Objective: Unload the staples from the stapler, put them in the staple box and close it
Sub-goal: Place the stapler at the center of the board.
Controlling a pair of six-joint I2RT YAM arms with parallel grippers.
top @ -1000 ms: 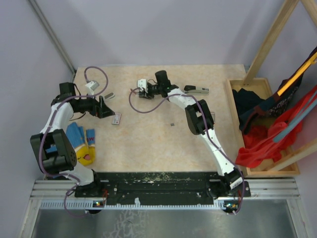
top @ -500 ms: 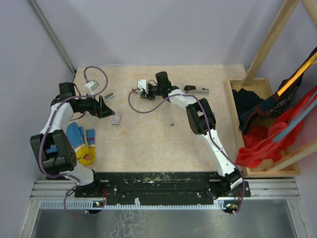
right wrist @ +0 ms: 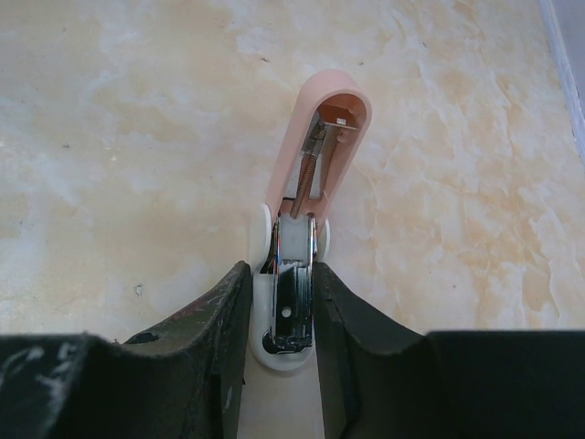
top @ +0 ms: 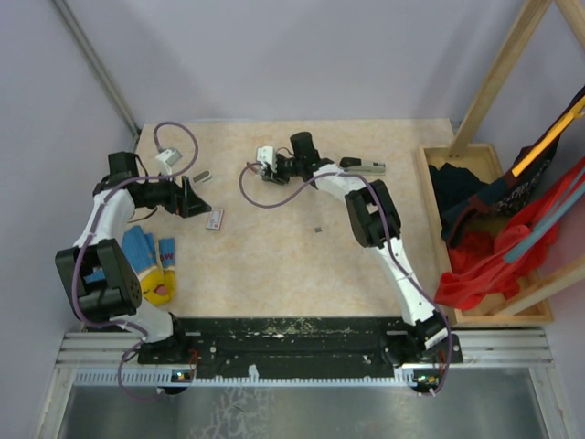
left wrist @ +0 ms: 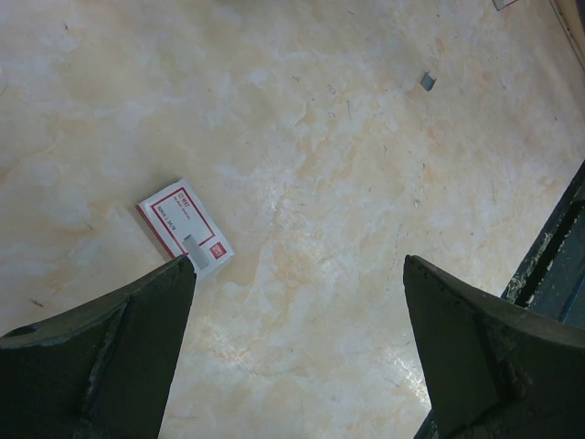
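stapler (right wrist: 297,212) pink, white | tag (left wrist: 186,227) white, red | table (left wrist: 366,183) beige marbled

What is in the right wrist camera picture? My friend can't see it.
A small white stapler with its pale pink lid swung open, showing a spring and shiny metal channel, is pinched between the right arm's two black fingers. Behind it is a beige marbled tabletop.

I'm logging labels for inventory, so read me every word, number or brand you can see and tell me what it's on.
Nothing here is clear enough to quote.
On the white-and-red tag: printed lines inside a red border, too blurred to read.
On the blue-and-yellow cloth: red marks, too small to tell whether they are letters.
On the pink-and-white stapler: no lettering shows.
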